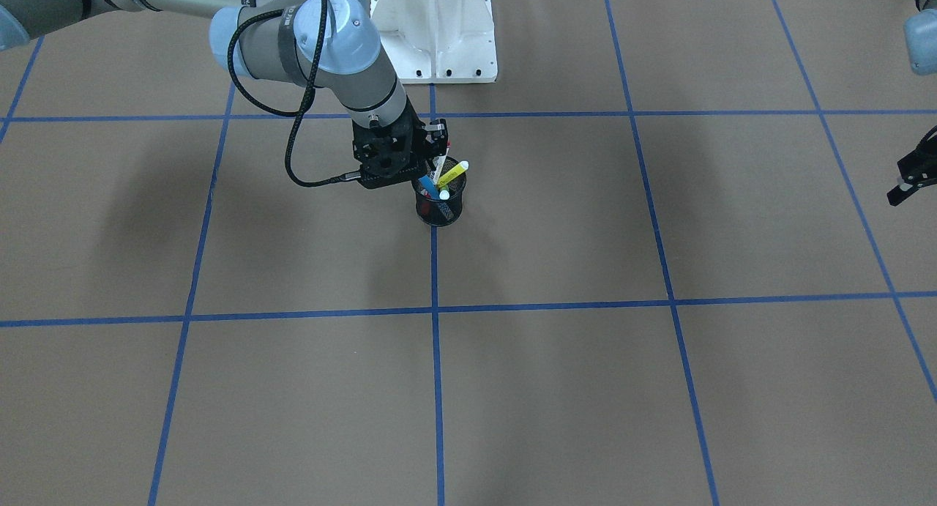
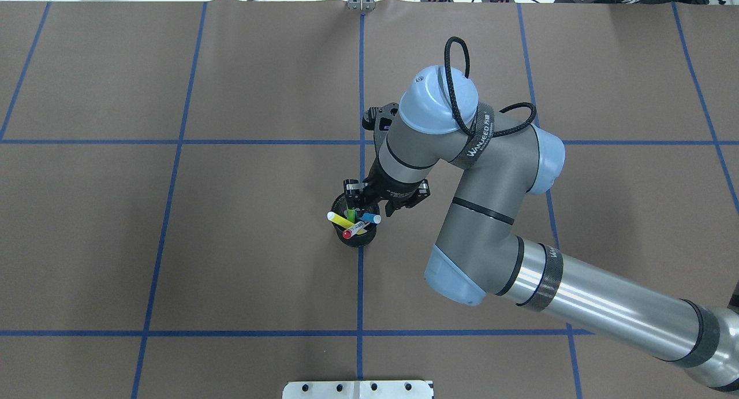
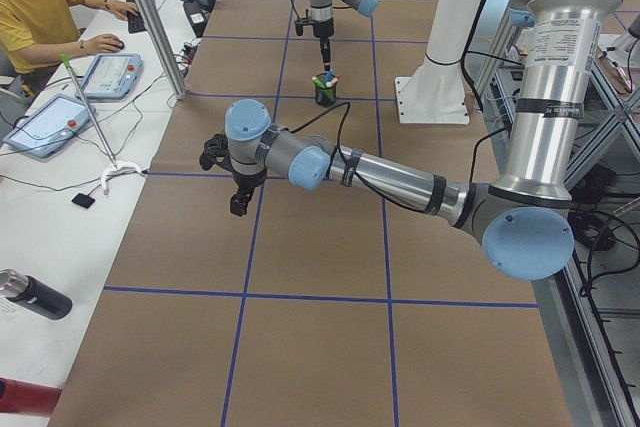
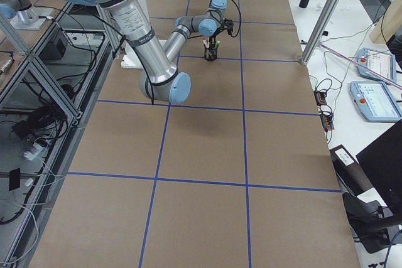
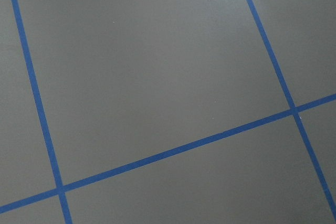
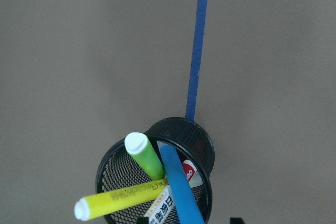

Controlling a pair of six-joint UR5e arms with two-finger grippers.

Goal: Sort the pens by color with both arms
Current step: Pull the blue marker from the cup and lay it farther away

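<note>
Four slim marker pens lean in one black mesh cup (image 6: 202,140), which stands on a blue tape line (image 6: 197,51) around the middle of the tabletop (image 2: 231,243). The cup is somewhat nearer the robot's edge than the far edge and in line with the white base pedestal (image 2: 358,389). One pen is yellow (image 6: 118,199) with a white end, tilted toward the left edge; one is light green (image 6: 146,156), also white-tipped; one is blue (image 6: 181,192); one has a white printed barrel (image 6: 161,211) with a red cap. Each colour appears once. Just past the cup's far rim, the right gripper (image 1: 432,170) points down over the cup mouth with its jaws partly apart. In the right wrist view the blue and white pens lie between the two tips, but whether either tip touches a pen cannot be told. Well off toward the left edge, the left gripper (image 3: 238,205) hangs above bare tabletop, clear of every pen; its jaws are wide open.
</note>
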